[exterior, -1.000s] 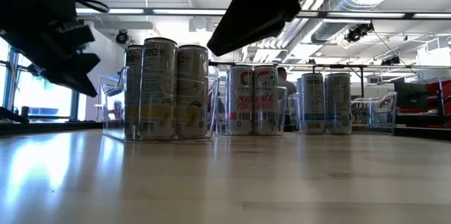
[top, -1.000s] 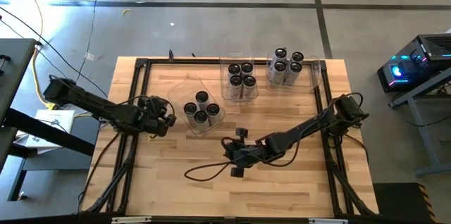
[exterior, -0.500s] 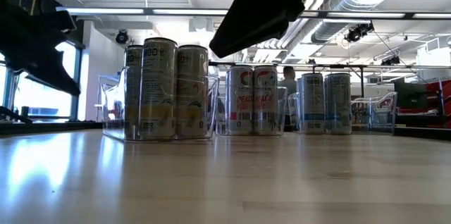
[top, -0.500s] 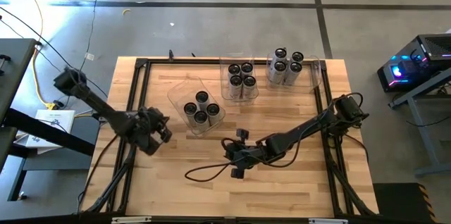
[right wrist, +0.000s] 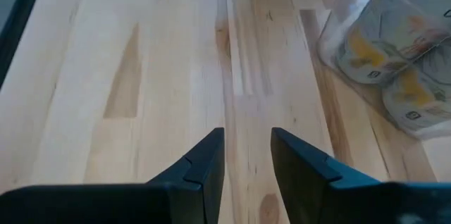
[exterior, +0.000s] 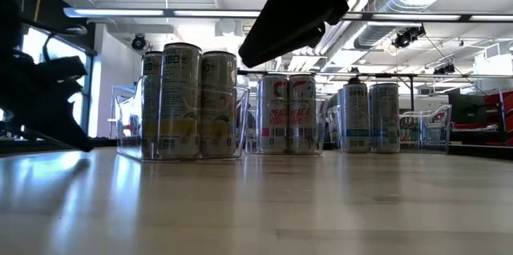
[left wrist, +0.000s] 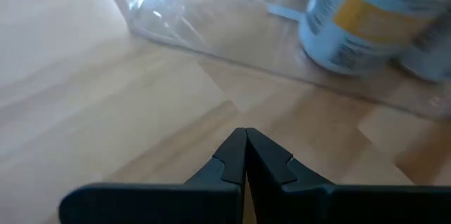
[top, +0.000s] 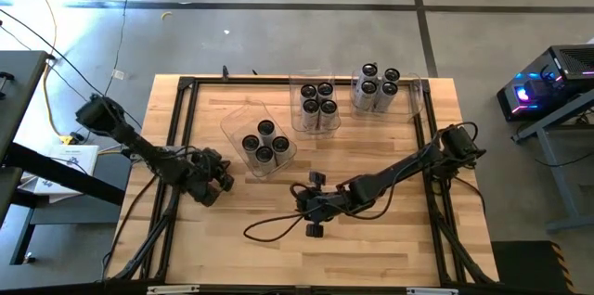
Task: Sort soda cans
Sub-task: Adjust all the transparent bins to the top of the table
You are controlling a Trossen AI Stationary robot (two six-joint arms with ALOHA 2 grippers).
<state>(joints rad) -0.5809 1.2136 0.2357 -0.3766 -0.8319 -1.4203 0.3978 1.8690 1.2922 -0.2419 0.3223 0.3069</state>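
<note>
The soda cans stand upright in three clear bins: several with yellow labels in the left bin (top: 263, 143) (exterior: 188, 101), several in the middle bin (top: 318, 104) (exterior: 288, 114), and several in the far right bin (top: 376, 88) (exterior: 369, 117). My left gripper (top: 223, 176) (left wrist: 245, 134) is shut and empty, low over the wood just near-left of the left bin's corner (left wrist: 134, 23). My right gripper (top: 304, 204) (right wrist: 248, 146) hangs open above the table's middle, near side of the bins, with only bare wood between its fingers.
A black frame (top: 186, 83) runs round the wooden tabletop (top: 371, 249). A dark cable (top: 269, 225) loops on the wood near the right gripper. Bare wood lies along the near half of the table.
My left gripper has swung away from the left bin toward the table's near edge and sunk close to the tabletop, turning as it went; it stays shut. The right arm and the cans have kept still.
</note>
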